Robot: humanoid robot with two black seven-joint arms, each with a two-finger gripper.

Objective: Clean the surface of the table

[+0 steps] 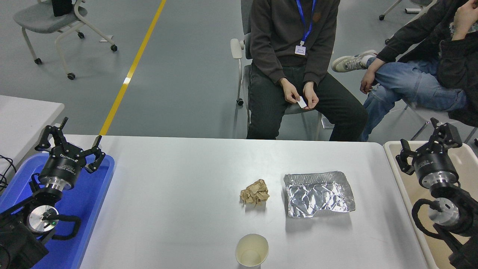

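The table surface (179, 179) is wide and light grey-white. On it lie a crumpled brown paper ball (254, 192), a crushed foil tray (318, 193) to its right, and an upright paper cup (252, 250) at the front edge. My right gripper (429, 144) is open and empty, held over the beige tray at the right, well clear of the foil tray. My left gripper (69, 144) is open and empty, parked over the blue tray at the left.
A blue plastic tray (86, 201) lies at the table's left end and a beige tray (416, 186) at the right. A smaller white tabletop (22, 116) shows at the far left. Two people sit beyond the far edge; one holds a small white card (301, 101).
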